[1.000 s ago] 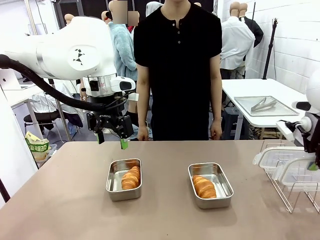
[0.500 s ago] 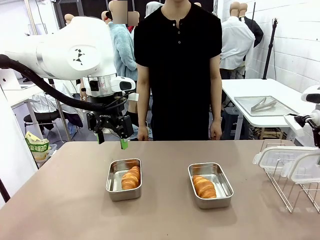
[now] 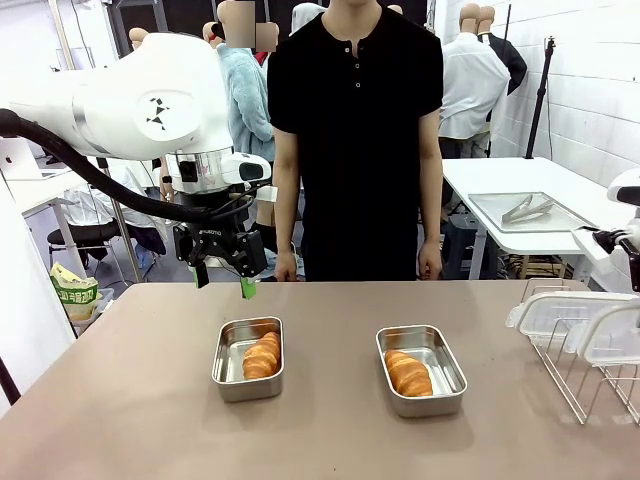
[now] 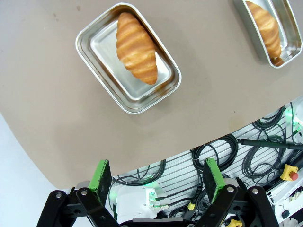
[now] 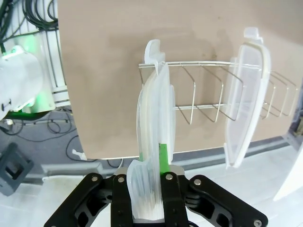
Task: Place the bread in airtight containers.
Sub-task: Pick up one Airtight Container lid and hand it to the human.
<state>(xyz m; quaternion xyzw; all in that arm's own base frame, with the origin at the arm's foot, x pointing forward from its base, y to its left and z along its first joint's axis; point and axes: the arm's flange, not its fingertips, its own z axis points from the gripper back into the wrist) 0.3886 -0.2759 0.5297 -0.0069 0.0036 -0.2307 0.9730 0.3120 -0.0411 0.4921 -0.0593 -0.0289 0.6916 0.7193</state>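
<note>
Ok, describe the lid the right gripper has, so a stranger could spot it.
At the table's right end stands a wire rack with two clear lids by it. The held lid is pinched edge-on in the right gripper; the other lid leans in the rack, untouched.

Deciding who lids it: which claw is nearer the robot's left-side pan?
Left. The left claw hovers open just beyond that pan; the right claw is far off by the wire rack, shut on a clear lid.

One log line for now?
left pincer open, above table | right pincer shut on clear lid | left pan, right pan: bread inside, no lids | spare lid in rack
</note>
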